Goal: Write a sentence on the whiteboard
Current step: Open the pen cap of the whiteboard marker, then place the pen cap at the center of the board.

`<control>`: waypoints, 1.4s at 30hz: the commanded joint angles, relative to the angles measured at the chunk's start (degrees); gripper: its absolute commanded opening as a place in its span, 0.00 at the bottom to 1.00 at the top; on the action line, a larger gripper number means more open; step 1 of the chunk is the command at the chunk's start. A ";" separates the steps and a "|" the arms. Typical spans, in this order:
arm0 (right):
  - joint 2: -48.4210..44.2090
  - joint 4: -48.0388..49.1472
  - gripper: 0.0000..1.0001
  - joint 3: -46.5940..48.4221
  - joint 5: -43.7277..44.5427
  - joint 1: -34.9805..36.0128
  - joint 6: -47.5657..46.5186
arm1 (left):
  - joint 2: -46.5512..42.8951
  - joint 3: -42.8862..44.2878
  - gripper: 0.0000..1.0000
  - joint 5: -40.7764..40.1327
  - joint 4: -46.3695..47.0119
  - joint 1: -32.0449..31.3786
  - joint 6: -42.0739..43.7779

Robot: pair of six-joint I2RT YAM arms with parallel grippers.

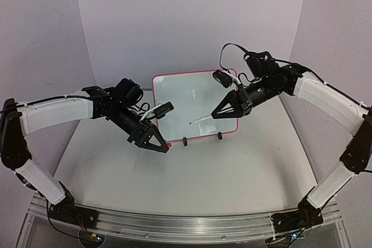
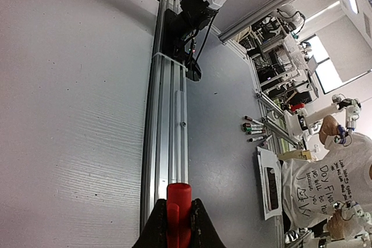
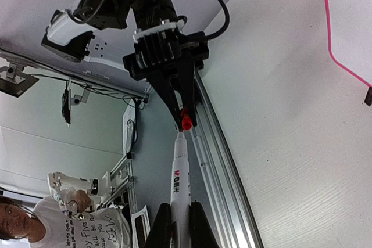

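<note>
The whiteboard (image 1: 192, 100), white with a thin red-pink frame, stands on two black clip feet (image 1: 185, 141) at the table's middle; its corner (image 3: 349, 71) shows in the right wrist view. No sentence shows on its face. My right gripper (image 1: 214, 115) is shut on a white marker (image 1: 200, 119), uncapped, tip hanging over the board's lower part. In the right wrist view the marker (image 3: 181, 184) points at a red cap (image 3: 186, 121). My left gripper (image 1: 165, 148) is shut on that red cap (image 2: 178, 201) just in front of the board's lower left corner.
An aluminium rail (image 1: 186, 225) runs along the near table edge, and it shows in the left wrist view as a rail (image 2: 165, 114). Pale backdrop walls close the back and sides. Beyond the table lie spare markers (image 2: 254, 127), and a person in a white shirt (image 2: 325, 184) stands there.
</note>
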 commanded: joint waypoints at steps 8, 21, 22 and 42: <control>-3.82 -4.27 0.00 1.08 21.07 -0.15 0.47 | -10.88 -13.41 0.00 -30.26 17.33 1.59 -16.18; -16.59 17.85 0.00 -15.66 39.55 0.74 10.72 | -9.58 -25.95 0.00 -60.46 25.57 -0.24 -27.38; -16.79 18.27 0.00 -16.37 39.96 0.73 10.92 | -8.85 -26.19 0.01 -60.36 26.26 -0.35 -27.54; -17.18 24.18 0.00 -21.47 42.46 0.72 13.85 | 1.86 -22.72 0.21 -61.67 26.15 -1.42 -27.92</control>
